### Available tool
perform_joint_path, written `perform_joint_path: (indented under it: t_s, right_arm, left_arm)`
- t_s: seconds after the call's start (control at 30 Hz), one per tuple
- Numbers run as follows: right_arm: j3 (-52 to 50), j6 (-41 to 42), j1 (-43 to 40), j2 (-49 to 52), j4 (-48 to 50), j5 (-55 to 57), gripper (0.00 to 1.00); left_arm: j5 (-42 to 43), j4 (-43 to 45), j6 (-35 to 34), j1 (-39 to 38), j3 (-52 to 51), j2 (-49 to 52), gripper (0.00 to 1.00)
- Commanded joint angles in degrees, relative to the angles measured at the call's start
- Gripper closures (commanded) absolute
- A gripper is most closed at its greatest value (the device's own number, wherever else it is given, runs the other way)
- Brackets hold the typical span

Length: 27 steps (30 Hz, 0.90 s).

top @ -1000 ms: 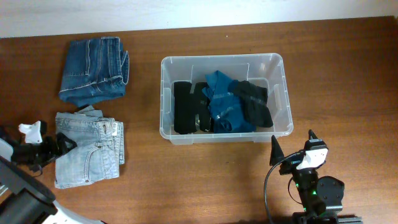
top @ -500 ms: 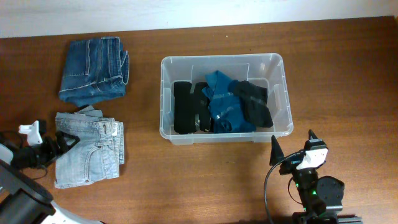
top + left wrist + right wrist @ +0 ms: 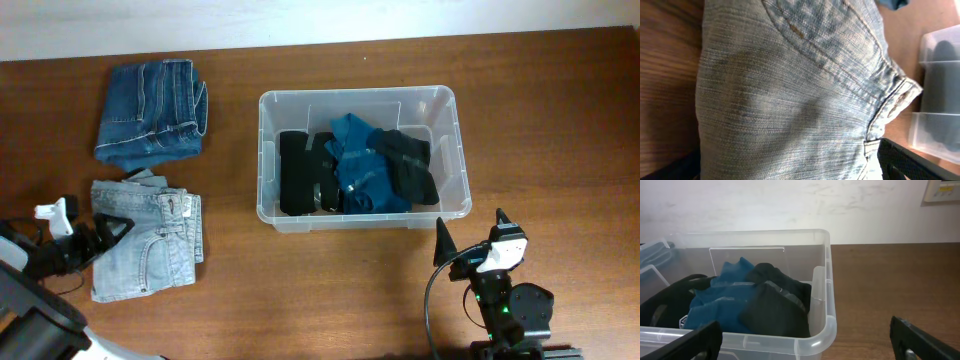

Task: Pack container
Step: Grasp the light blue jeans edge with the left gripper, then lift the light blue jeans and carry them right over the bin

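Observation:
The clear plastic container [image 3: 447, 100] stands mid-table holding black garments [image 3: 298, 172] and a teal one [image 3: 358, 170]. Folded light-blue jeans [image 3: 150, 245] lie at the left front, with dark-blue jeans [image 3: 150, 110] folded behind them. My left gripper [image 3: 103, 237] is open, its jaws straddling the light jeans' left edge. In the left wrist view the light jeans [image 3: 790, 90] fill the frame between the open left gripper [image 3: 790, 172]. My right gripper [image 3: 471, 232] stands open in front of the container's right corner. The right wrist view faces the container [image 3: 826, 280] past the empty right gripper [image 3: 805, 347].
A pale wall runs along the table's far edge. The container's corner [image 3: 940, 45] shows at the right of the left wrist view. Bare wood lies right of the container and between the jeans and the container.
My left gripper has slid right onto the light jeans' edge, nudging the jeans slightly right. The right arm has not moved.

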Motion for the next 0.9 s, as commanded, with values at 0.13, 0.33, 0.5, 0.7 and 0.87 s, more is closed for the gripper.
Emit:
perform_joint_path:
  t_s: [0.13,0.33,0.5,0.7,0.87]
  right_arm:
    - [-0.42,-0.44,-0.48,-0.48,0.07,-0.74,0.02]
    - [-0.42,-0.44,-0.48,-0.48,0.07,-0.74,0.02]
    - [-0.42,-0.44,-0.48,-0.48,0.07,-0.74,0.02]
    - [-0.42,-0.42,-0.48,-0.48,0.07,-0.74,0.02]
    - [-0.42,-0.44,-0.48,-0.48,0.07,-0.74,0.02]
  left_arm:
    - [1.20,-0.28,-2.16,-1.05,-4.72,6.19,0.01]
    - [1.18,-0.11,-2.16,-1.05,-4.72,6.19,0.25]
    - [1.18,-0.11,-2.16,-1.05,-4.72,6.19,0.57]
    - [1.20,-0.11,-2.40,-1.05,-4.72,6.19,0.94]
    - [1.53,-0.02,-6.54,-1.05,-4.28,6.16,0.99]
